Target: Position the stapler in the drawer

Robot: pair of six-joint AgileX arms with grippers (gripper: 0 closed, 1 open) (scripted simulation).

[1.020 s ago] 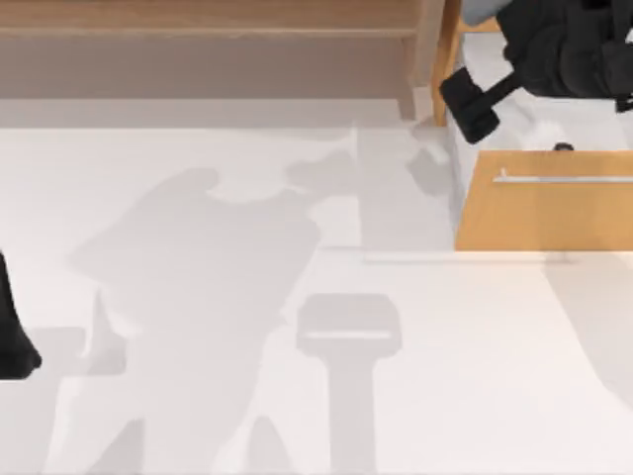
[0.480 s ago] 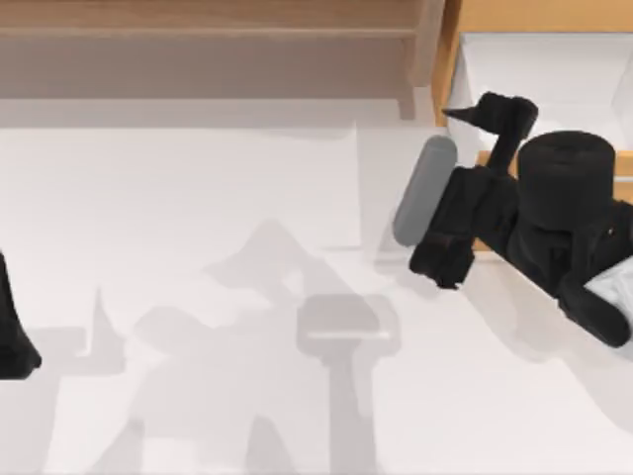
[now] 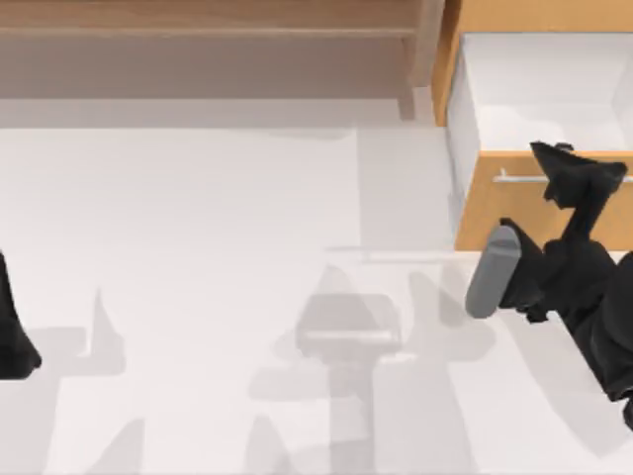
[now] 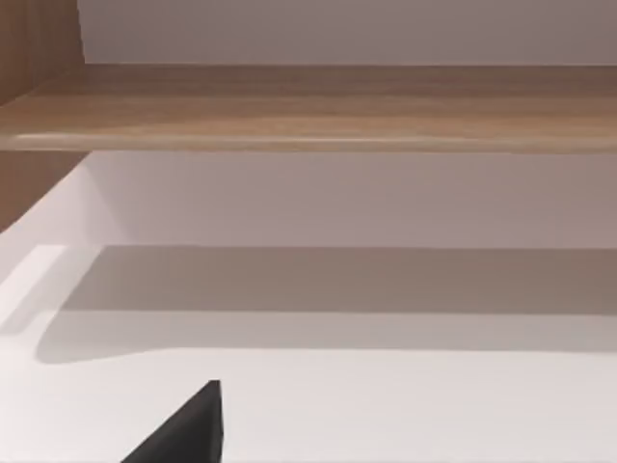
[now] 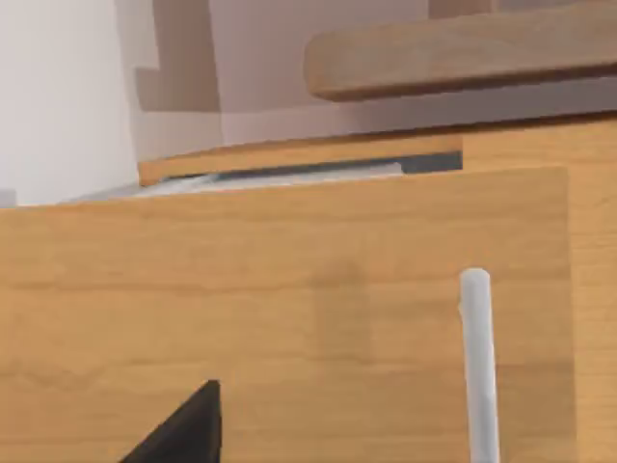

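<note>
The drawer (image 3: 524, 220) stands pulled open at the table's back right, with a light orange-wood front, a thin silver handle (image 3: 516, 179) and white inner walls (image 3: 465, 119). My right gripper (image 3: 580, 164) hangs over the drawer's front rim and handle, its two pointed fingertips spread apart with nothing between them. The right wrist view looks close onto the drawer front (image 5: 289, 289) and the handle (image 5: 477, 367). The stapler is hidden. My left gripper (image 3: 12, 341) is parked at the table's left edge.
A wide grey-brown wooden shelf unit (image 3: 208, 40) runs along the back, and its board (image 4: 308, 106) shows in the left wrist view. The white tabletop (image 3: 218, 218) stretches between the two arms. A grey cylinder (image 3: 492, 272) on my right arm juts out just in front of the drawer.
My right arm has swung out from over the drawer's inside toward the front right, and its gripper now hangs over the drawer front. The left arm has not moved.
</note>
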